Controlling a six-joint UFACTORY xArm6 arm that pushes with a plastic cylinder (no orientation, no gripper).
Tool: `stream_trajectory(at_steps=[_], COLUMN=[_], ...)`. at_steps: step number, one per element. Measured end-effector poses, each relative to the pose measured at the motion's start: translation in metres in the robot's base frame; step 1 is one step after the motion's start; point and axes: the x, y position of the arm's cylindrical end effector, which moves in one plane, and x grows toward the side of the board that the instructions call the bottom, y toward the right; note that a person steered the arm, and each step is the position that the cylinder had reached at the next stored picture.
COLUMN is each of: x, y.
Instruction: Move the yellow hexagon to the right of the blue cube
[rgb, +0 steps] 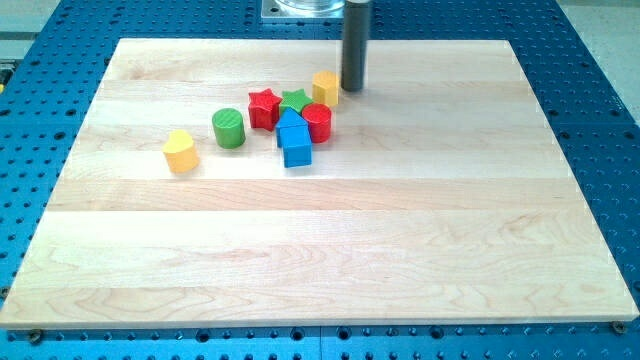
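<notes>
The yellow hexagon (326, 87) sits near the view's top centre of the wooden board (320, 250). My tip (352, 88) rests just to its right, close to touching it. The blue cube (296, 149) lies below and left of the hexagon. A second blue block (290, 123) sits right above the cube. A red cylinder (318, 121) stands between the hexagon and the cube, to the cube's upper right.
A green star (294, 101) and a red star (263, 106) crowd the cluster's upper left. A green cylinder (228, 128) stands further left, and a yellow heart-like block (180, 151) lies at the far left.
</notes>
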Motion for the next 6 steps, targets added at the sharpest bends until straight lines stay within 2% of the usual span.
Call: stream_trajectory(at_steps=[1, 2, 3, 4, 6], x=[-0.025, -0.038, -0.024, 0.013, 0.077], y=[0.001, -0.044, -0.063, -0.071, 0.014])
